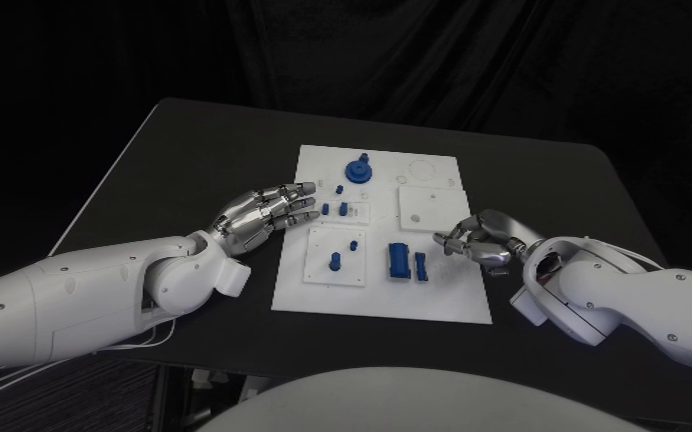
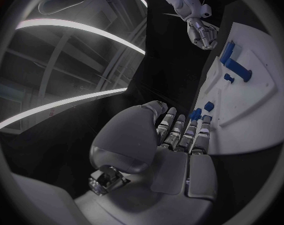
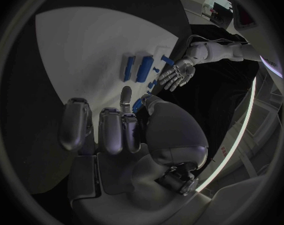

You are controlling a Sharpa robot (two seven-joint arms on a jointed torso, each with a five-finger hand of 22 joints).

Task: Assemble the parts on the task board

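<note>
The white board (image 1: 378, 297) lies mid-surface (image 1: 173, 152), with blue parts (image 1: 397, 261) on it and one standing peg (image 1: 358, 168) near its far edge. The left hand (image 1: 264, 212) hovers at the board's left edge, fingers (image 1: 296, 202) apart and empty. The right hand (image 1: 473, 239) sits at the right edge, fingers curled in; whether they pinch anything I cannot tell.
</note>
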